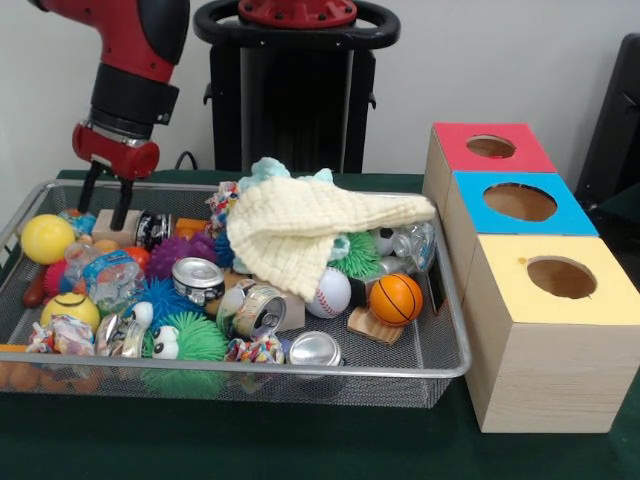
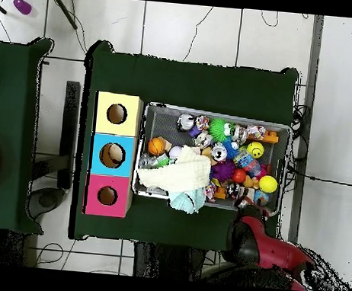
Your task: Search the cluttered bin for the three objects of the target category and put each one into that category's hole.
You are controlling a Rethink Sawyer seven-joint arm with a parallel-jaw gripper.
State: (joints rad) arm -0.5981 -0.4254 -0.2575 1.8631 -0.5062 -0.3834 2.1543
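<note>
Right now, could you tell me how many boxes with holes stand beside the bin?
3, in a row beside the mesh bin: the yellow-topped box nearest the camera, the blue-topped box in the middle, the red-topped box farthest. None looks hidden.

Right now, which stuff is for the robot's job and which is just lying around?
For the job: bin, the toys in it, red box, blue box, yellow box, pincer.

Lying about: purple thing on the floor, cables.
</note>
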